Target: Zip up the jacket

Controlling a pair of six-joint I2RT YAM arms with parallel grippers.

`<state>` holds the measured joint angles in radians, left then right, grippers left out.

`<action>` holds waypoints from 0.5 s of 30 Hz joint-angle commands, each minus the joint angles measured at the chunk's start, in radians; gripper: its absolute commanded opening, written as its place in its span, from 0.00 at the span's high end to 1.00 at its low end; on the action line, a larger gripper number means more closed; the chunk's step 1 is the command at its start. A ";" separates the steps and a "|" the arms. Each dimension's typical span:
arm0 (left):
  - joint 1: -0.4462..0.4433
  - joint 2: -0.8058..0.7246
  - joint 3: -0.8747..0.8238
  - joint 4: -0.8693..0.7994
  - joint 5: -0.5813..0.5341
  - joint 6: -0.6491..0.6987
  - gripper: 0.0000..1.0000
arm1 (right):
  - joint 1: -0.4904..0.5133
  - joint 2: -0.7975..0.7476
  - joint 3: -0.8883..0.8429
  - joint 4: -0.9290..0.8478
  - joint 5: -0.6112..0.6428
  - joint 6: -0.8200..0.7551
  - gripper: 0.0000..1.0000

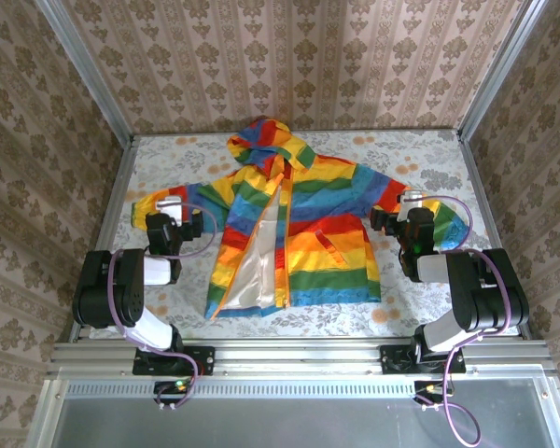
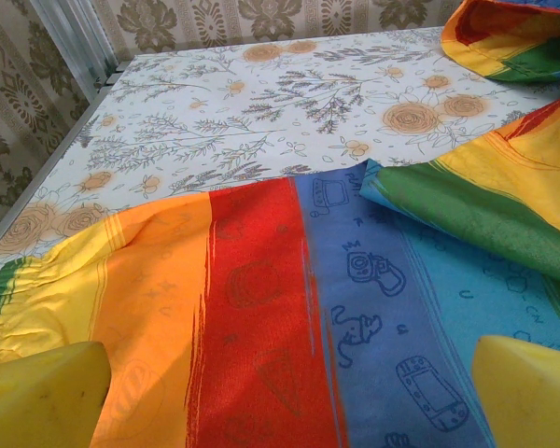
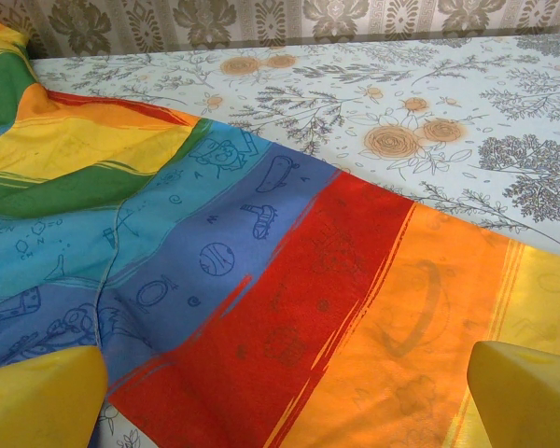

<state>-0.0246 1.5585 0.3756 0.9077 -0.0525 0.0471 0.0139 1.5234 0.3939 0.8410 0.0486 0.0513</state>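
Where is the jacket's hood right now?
From above, the hood sits at the far middle of the table, topping the spread jacket.

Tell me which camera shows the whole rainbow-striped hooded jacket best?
The top external view: the rainbow-striped hooded jacket lies spread flat, front open, hood to hem. Each wrist view shows one striped sleeve close up.

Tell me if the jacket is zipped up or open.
Open. The jacket lies spread flat with its front parted, the cream lining showing beside the orange zipper.
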 commanded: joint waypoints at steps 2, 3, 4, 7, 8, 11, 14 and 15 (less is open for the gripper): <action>0.000 -0.006 0.019 0.001 0.011 0.017 0.00 | 0.003 0.006 0.017 0.004 0.021 -0.019 0.00; 0.000 -0.006 0.019 0.001 0.011 0.017 0.00 | 0.004 0.006 0.017 0.004 0.021 -0.019 0.00; 0.000 -0.006 0.018 0.001 0.011 0.018 0.00 | 0.003 0.006 0.018 0.004 0.022 -0.019 0.00; 0.008 -0.006 0.019 0.000 0.020 0.010 0.00 | 0.003 0.004 0.015 0.007 0.021 -0.019 0.00; 0.015 -0.008 0.017 0.002 0.031 0.006 0.00 | 0.003 0.004 0.015 0.007 0.021 -0.019 0.00; 0.016 -0.010 -0.007 0.043 0.034 0.004 0.00 | 0.005 -0.008 0.019 -0.007 -0.003 -0.027 0.00; 0.024 -0.029 -0.038 0.093 0.042 -0.007 0.00 | 0.009 -0.071 0.042 -0.099 -0.023 -0.041 0.00; 0.025 -0.049 -0.041 0.081 0.046 -0.004 0.00 | 0.008 -0.100 0.059 -0.156 -0.024 -0.038 0.00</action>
<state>-0.0105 1.5520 0.3592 0.9432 -0.0326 0.0463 0.0154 1.4971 0.4015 0.7784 0.0425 0.0357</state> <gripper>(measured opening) 0.999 0.999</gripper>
